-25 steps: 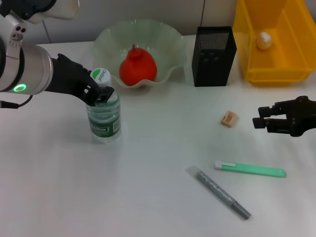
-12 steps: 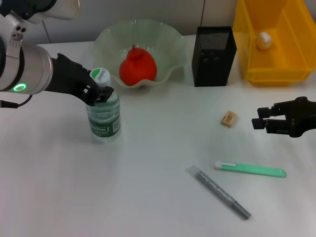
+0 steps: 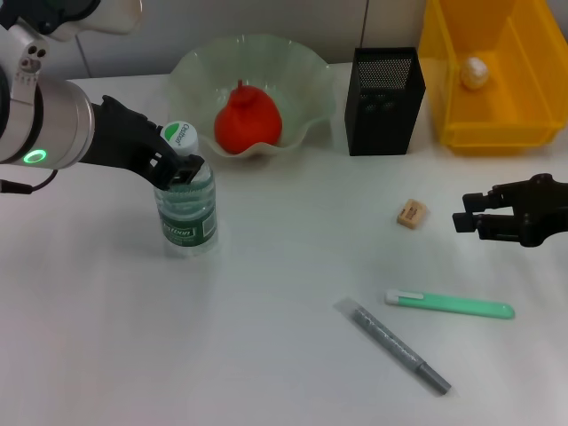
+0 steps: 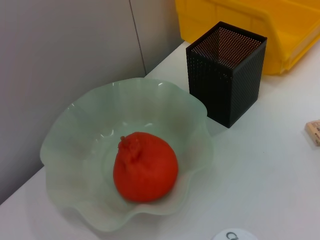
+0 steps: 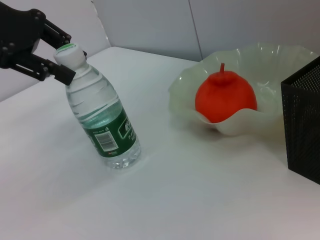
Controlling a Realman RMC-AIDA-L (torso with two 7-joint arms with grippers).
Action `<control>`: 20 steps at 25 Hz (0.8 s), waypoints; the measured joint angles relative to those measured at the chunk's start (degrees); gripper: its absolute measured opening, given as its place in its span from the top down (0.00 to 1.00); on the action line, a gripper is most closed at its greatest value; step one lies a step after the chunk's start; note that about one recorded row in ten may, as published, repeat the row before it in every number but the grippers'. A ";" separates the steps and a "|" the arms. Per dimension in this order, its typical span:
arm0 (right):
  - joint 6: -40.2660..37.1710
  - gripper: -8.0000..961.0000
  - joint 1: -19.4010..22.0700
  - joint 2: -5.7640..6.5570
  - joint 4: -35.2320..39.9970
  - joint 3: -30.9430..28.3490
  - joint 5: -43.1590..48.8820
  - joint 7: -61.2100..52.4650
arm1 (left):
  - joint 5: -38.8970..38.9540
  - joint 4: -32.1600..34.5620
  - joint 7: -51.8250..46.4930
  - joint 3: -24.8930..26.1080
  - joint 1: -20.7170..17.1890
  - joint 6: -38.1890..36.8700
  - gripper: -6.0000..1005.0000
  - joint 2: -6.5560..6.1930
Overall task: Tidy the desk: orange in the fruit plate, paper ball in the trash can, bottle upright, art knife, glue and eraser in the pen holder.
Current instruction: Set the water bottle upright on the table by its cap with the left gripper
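- My left gripper (image 3: 177, 166) is at the neck of the bottle (image 3: 187, 209), with its dark fingers (image 5: 64, 74) on either side just under the white cap. From the right wrist view I see them pressed against the neck, so I read the claw as clamped on the bottle, only as wide as the neck.
- The bottle stands on the table (image 3: 266, 337) with its base down, about upright, green label facing me. It sits in front of the plate and apart from it.
- The orange (image 3: 248, 120) lies inside the fruit plate, knob up; the left wrist view shows it resting on the bowl's floor.
- The pen holder (image 3: 383, 102) stands upright just beside the plate, between it and the trash can (image 3: 444, 80). I cannot see into it from the head view.
- A pale paper ball (image 3: 473, 72) lies in the trash can.
- My right gripper (image 3: 463, 217) hovers above the table at the right edge, holding nothing. Its fingers stand slightly apart, and the tips point towards the eraser (image 3: 411, 213), which lies flat near them without touching.
- The green art knife (image 3: 449, 305) lies flat in front of the right gripper, and the grey glue stick (image 3: 392, 345) lies slanted beside it, closer to me. Neither touches anything else.
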State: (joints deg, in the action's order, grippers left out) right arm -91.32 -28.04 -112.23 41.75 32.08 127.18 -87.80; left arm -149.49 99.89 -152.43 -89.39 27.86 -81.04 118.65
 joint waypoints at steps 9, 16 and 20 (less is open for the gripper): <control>0.01 0.57 0.00 0.00 0.00 0.00 0.00 0.00 | -0.14 0.00 -1.22 0.03 0.08 -0.13 0.49 0.00; -0.05 0.57 0.00 -0.03 0.00 0.00 -0.01 0.00 | -0.73 0.04 -1.92 0.14 0.18 0.00 0.45 0.00; -0.07 0.57 0.00 -0.05 -0.04 0.00 -0.01 0.00 | -0.83 0.20 -1.84 0.13 0.18 0.07 0.42 0.00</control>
State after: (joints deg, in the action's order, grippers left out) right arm -91.39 -28.03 -112.28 41.71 32.08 127.17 -87.80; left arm -150.33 100.08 -154.26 -89.26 28.04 -80.97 118.65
